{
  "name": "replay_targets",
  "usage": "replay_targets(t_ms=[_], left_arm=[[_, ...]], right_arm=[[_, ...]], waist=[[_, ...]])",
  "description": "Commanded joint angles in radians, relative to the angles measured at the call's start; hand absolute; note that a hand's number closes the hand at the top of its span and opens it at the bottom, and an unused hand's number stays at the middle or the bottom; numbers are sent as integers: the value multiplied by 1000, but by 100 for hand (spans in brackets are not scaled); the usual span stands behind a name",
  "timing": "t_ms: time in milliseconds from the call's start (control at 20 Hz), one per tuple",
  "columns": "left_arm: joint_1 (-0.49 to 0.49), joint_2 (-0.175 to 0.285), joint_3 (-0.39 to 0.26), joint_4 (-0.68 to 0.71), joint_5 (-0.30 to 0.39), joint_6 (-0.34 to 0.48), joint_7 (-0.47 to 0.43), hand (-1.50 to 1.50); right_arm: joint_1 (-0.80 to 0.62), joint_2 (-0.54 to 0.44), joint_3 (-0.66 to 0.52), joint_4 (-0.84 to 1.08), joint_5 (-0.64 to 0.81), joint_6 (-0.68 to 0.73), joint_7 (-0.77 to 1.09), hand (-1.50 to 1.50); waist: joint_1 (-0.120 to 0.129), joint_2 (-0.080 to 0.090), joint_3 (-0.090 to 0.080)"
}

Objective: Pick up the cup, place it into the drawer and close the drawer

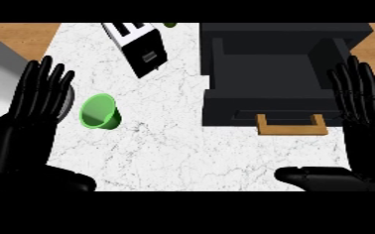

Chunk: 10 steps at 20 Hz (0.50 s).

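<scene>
A green cup [99, 112] stands on the white marble counter [176, 144], left of centre, its mouth facing up. The dark drawer unit [275, 79] stands at the right, its drawer pulled open with a wooden handle [290, 125] on the front. My left hand [33, 109] is open at the left edge, fingers straight and pointing up, just left of the cup and apart from it. At the right edge my right hand [356, 114] is open too, fingers up beside the drawer, its thumb [315, 177] low on the counter.
A black and white toaster [139, 47] stands at an angle behind the cup. A small green object [170, 25] peeks out at the counter's back edge. Wood floor shows at the upper left, and a grey surface [9, 64] at the far left.
</scene>
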Motion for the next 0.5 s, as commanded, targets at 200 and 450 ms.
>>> replay_targets(t_ms=[200,450], left_arm=[[8,30,104,82,176,-69,40,-150],[79,16,130,280,100,-127,-154,-150]], right_arm=[[25,-17,-23,8,-19,56,-7,-150],[10,4,-1,28,-6,53,-16,-150]], waist=[[-3,0,-1],[-3,0,-1]])
